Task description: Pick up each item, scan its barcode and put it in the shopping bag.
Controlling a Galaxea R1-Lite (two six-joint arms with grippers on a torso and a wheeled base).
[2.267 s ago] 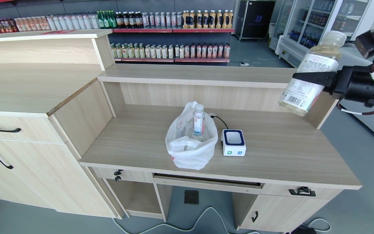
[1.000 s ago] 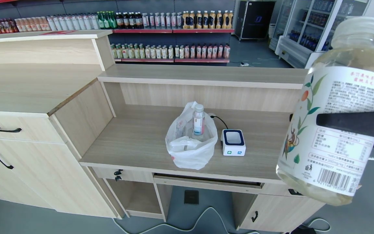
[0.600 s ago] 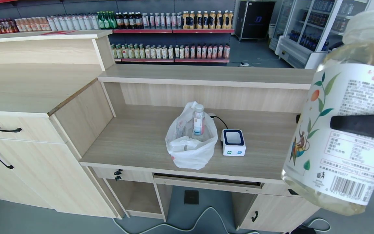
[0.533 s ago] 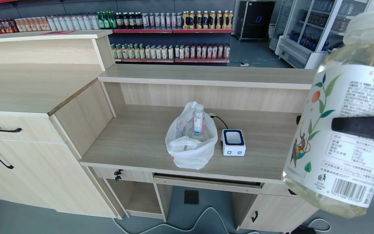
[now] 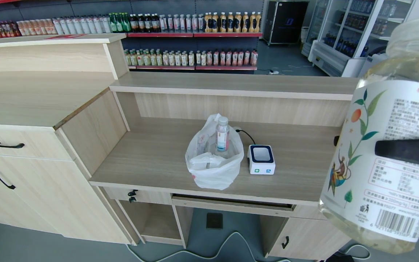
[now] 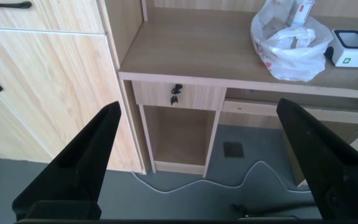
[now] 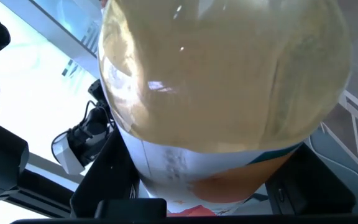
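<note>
Left wrist view: the left jaws are spread wide with nothing between them, out in front of the left end of the surface [image 6: 185, 50]. This arm appears parked clear so that the other can work.

Head view, moving rightward:
- **Shopping bag:** the white shopping bag [image 5: 213, 165] stands near mid-surface with its mouth open upward, presumably to take items from above. A small bottle [image 5: 223, 138] already stands upright inside it.
- **Scanner:** the scanner [image 5: 261, 159] sits just beside the bag on its right, window facing up, so a scanned item has only a short way to the bag.
- **Drink bottle:** the large drink bottle [image 5: 384, 145] is at far right, close to the camera and well apart from the scanner. It is cap up and slightly tilted, pinched around its label by the right jaws, with one black finger [image 5: 406, 151] crossing its front.
- **Barcode:** the barcode [image 5: 398, 222] lies at the label's lower edge, below the grip and uncovered, which suggests a deliberate mid-body hold. It faces the camera, not the window, so the bottle likely needs lowering and tipping before it reads.
</note>
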